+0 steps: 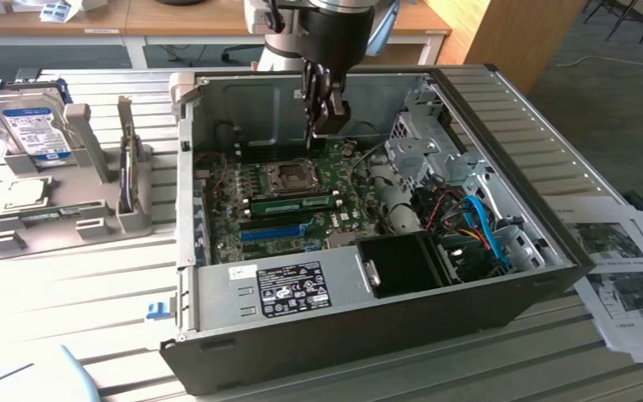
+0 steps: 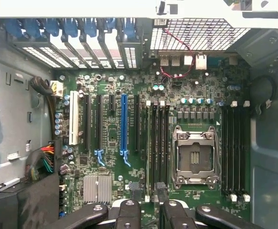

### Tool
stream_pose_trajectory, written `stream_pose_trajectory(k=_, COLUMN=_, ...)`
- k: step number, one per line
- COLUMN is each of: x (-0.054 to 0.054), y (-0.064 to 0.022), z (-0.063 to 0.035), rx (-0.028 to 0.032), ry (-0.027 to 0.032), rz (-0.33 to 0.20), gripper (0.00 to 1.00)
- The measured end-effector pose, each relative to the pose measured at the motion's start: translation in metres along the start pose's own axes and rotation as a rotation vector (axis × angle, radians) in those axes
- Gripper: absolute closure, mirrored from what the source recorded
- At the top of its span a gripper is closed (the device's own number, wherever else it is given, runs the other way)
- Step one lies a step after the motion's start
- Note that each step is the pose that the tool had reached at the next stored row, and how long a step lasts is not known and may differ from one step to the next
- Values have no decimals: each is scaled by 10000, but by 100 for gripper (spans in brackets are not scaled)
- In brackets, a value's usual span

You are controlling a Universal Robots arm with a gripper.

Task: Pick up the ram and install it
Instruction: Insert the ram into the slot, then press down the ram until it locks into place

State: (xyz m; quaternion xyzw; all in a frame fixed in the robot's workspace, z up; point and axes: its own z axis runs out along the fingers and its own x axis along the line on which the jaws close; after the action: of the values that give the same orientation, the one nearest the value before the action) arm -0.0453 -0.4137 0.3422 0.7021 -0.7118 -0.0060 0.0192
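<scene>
green ram [image 1: 294,203] stands edge-up in a motherboard [image 2: 110,143] slot, long axis left-right in exterior view | gripper [image 1: 327,127] hangs above it | jaws apart, empty

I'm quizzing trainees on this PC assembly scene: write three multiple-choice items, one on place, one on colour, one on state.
1. The boxy silver hard drive with blue-white label sits: A in the grey plastic stand beside the dark computer case; B inside the case; C on printed sheets.
2. The motherboard is: A red; B green; C white.
3. The robot's gripper is: A shut on the drive; B shut on a cable; C open, empty.
A: it sits in the stand. B: the board is green. C: jaws apart, nothing between.
</scene>
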Motion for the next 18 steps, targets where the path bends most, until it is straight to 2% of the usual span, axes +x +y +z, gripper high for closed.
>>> stream_pose_trajectory(k=13, x=0, y=0, z=-2, rx=1, ry=0, rz=-1, gripper=75)
stream_pose_trajectory(k=14, x=0, y=0, z=-2, rx=1, ry=0, rz=0, gripper=77)
stream_pose_trajectory(k=15, x=0, y=0, z=-2, rx=0, ry=1, rz=0, gripper=83)
stream_pose_trajectory(k=16, x=0, y=0, z=-2, rx=0, ry=1, rz=0, gripper=83)
stream_pose_trajectory(k=17, x=0, y=0, z=-2, rx=1, ry=1, rz=-1, gripper=90)
stream_pose_trajectory(k=18, x=0, y=0, z=-2, rx=1, ry=1, rz=0, gripper=91)
